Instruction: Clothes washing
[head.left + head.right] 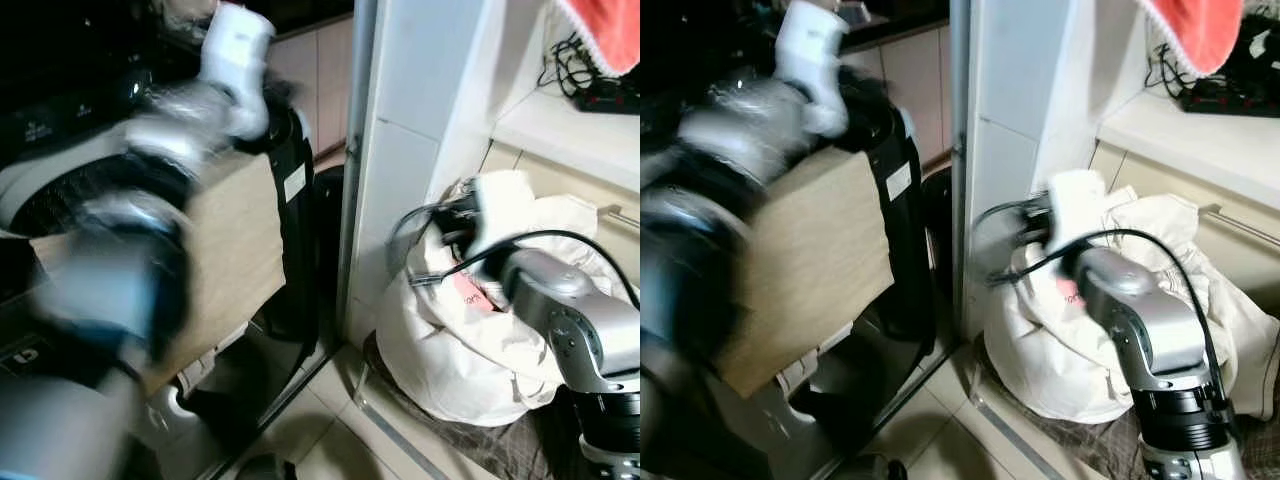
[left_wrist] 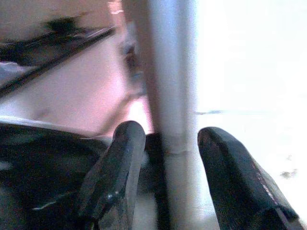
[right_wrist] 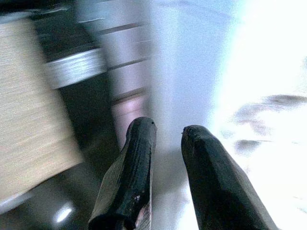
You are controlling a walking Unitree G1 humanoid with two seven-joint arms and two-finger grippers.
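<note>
Tiled floor [image 1: 330,420], white wall corner [image 1: 400,150] mid-frame, a pale counter [image 1: 1200,130] at upper right with black cables [image 1: 590,85] and an orange cloth [image 1: 1200,30] hanging above it.

Your task thing, the white laundry bag [image 1: 470,350], sits on the floor at lower right, against the wall corner, slumped open at the top with something pink-red [image 1: 470,295] showing inside. A dark mat [image 1: 480,440] lies under it.

Your right arm [image 1: 1140,330] reaches in from lower right, white wrist at the bag's mouth, black cable looping over it. In its wrist view the right gripper [image 3: 165,132] has both fingers [image 3: 136,167] a narrow gap apart, holding nothing; the wall corner lies ahead, the bright bag beside it.

Your left arm [image 1: 150,200] is blurred, raised at upper left, white wrist near the top edge. In its wrist view the left gripper [image 2: 165,136] is spread wide, empty, the wall edge seen between the fingers [image 2: 120,172].

Left of the corner: a flat tan sheet [image 1: 810,260] and something black behind it. A round dark drum opening [image 1: 60,200] at far left, too blurred to tell more.
</note>
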